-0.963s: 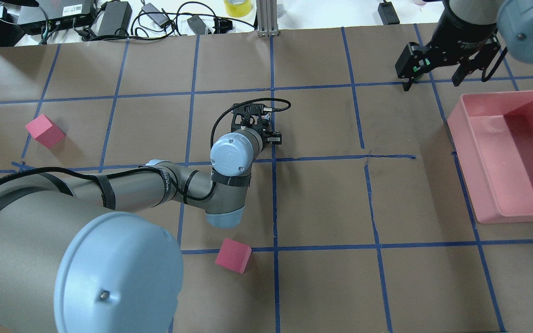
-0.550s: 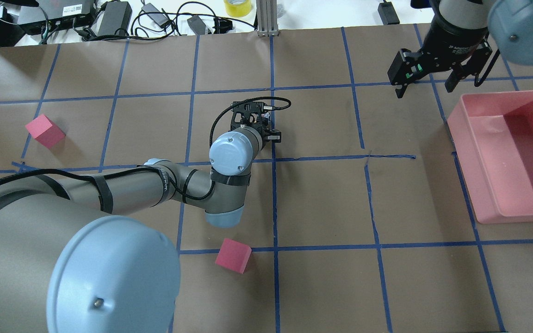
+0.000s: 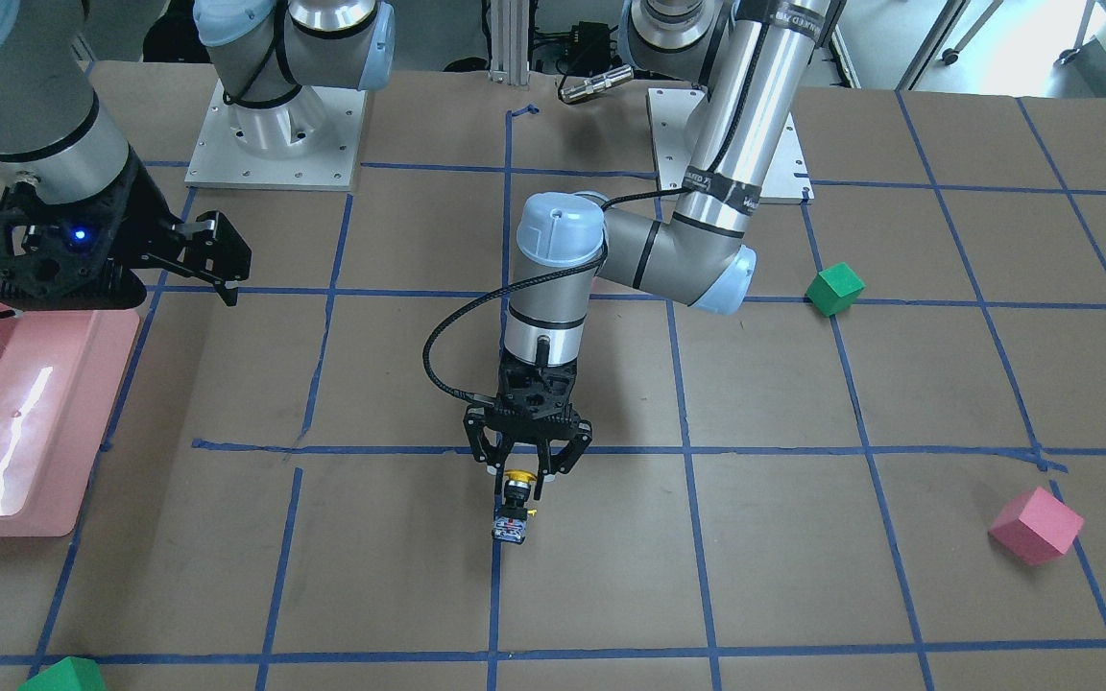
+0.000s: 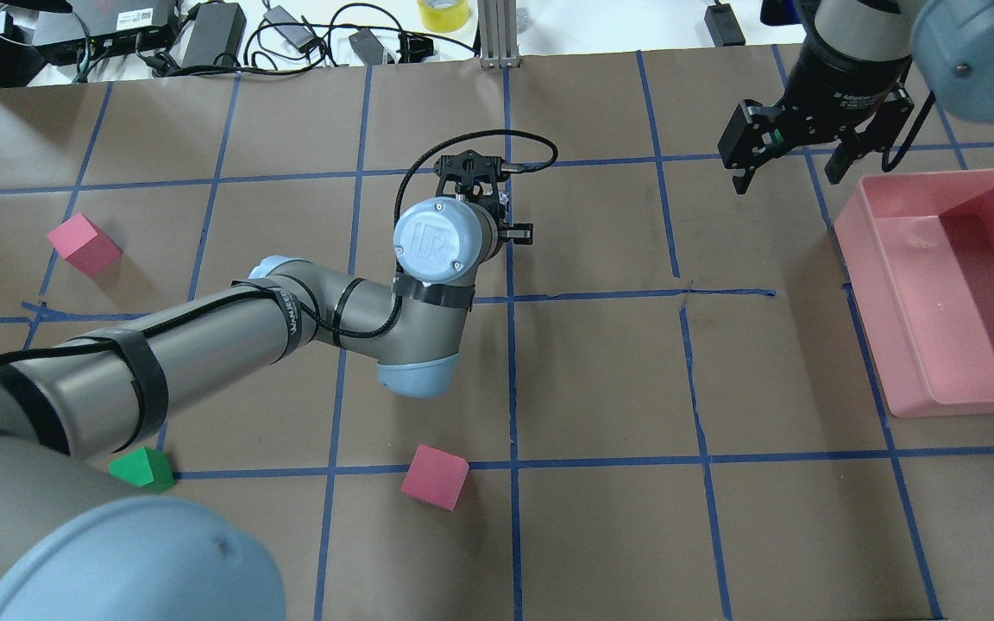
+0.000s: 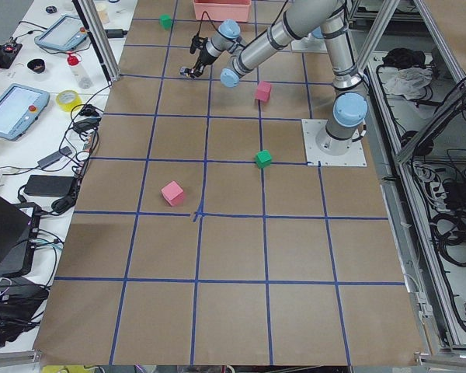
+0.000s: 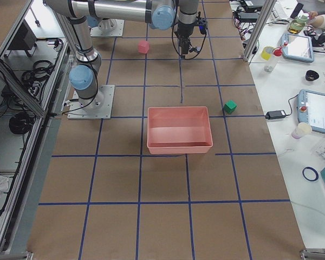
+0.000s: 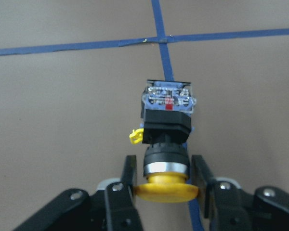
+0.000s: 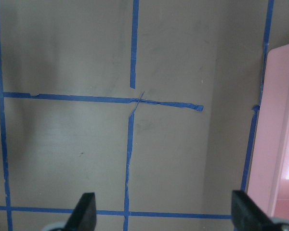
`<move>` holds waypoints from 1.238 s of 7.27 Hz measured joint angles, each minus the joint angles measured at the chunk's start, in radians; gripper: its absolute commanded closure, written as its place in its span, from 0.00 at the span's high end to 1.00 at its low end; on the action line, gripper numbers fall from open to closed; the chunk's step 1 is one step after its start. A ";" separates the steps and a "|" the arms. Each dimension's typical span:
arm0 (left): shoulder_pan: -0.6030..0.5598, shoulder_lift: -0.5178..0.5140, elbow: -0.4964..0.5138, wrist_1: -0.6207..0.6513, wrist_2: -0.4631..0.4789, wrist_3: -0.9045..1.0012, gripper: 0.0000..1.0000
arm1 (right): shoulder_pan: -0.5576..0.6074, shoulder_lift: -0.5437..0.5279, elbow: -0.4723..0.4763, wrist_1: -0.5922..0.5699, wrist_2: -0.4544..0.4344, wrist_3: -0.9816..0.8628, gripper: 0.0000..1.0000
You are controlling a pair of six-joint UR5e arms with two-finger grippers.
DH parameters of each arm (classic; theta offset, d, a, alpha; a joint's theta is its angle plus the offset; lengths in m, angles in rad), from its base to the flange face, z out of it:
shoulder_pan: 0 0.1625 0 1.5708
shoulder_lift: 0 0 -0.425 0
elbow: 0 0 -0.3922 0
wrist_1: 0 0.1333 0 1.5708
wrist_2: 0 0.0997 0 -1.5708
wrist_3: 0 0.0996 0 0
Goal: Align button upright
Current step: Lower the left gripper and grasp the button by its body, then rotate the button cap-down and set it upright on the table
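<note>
Overhead from behind, front opposite, end views distant, wrist cameras close, table (image 4: 600, 379) shared

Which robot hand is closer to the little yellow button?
Left. The left gripper clasps the button at its yellow cap; the right gripper hangs open far away, beside the pink bin.

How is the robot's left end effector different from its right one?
The left end effector is shut on the button, gripping it by the yellow cap; the right end effector is open and holds nothing. The left one is over the middle of the table, while the right one is off to the side, near the pink bin. Both are black, have two fingers and point down at the table.
</note>
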 measured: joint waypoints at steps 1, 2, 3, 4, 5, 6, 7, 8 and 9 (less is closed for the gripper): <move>-0.007 0.044 0.066 -0.223 -0.001 -0.025 0.27 | 0.000 0.000 0.000 0.009 -0.002 0.000 1.00; -0.009 0.073 0.138 -0.445 -0.008 -0.065 0.27 | 0.000 0.001 0.000 0.020 -0.002 0.000 1.00; -0.010 0.086 0.209 -0.642 -0.021 -0.109 0.27 | 0.000 0.001 0.000 0.023 0.002 0.000 1.00; -0.009 0.086 0.277 -0.816 -0.049 -0.147 0.27 | 0.000 0.001 0.001 0.025 0.004 0.000 1.00; -0.006 0.078 0.331 -0.957 -0.092 -0.175 0.27 | 0.000 0.002 0.001 0.028 0.000 0.000 1.00; 0.004 0.063 0.364 -1.055 -0.161 -0.191 0.27 | -0.001 0.004 0.001 0.029 -0.008 0.000 1.00; 0.025 0.046 0.386 -1.128 -0.235 -0.205 0.26 | -0.003 0.003 -0.001 0.030 -0.012 0.000 1.00; 0.050 0.025 0.416 -1.193 -0.292 -0.223 0.26 | -0.003 0.002 -0.002 0.031 -0.013 -0.005 1.00; 0.069 -0.007 0.456 -1.237 -0.334 -0.246 0.27 | -0.002 0.000 -0.001 0.033 -0.012 -0.013 1.00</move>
